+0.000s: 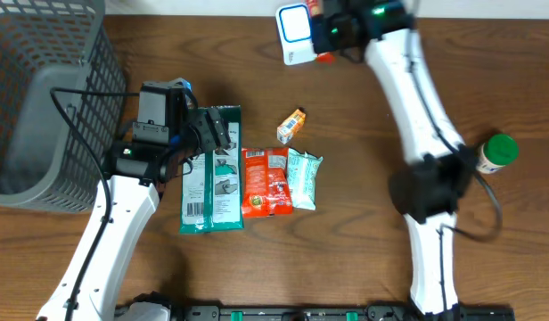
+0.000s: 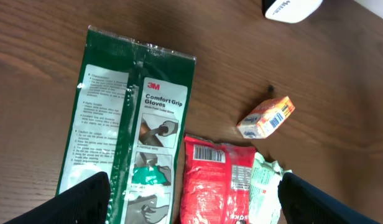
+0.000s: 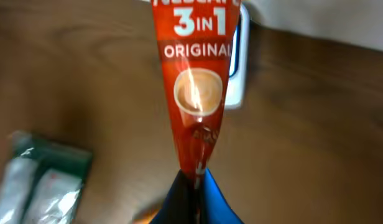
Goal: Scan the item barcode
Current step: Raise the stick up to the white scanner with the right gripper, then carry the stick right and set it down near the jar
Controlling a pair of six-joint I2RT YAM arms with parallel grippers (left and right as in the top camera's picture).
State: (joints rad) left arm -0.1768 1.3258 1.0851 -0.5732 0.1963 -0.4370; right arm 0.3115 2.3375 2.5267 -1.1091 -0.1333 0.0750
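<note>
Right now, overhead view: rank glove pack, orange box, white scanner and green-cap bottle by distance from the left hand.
1. Glove pack, right beneath left hand.
2. Orange box, mid-table.
3. White scanner, far edge.
4. Green-cap bottle, beside right arm.

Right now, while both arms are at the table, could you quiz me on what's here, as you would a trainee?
1. True or false: the right tool is shut on a red coffee sachet.
2. The left tool is: A) open and holding nothing; B) shut on the gloves packet; C) shut on the orange box.
3. How many flat packets lie side by side on the table?

Key: 1 true; 2 A; 3 three.
</note>
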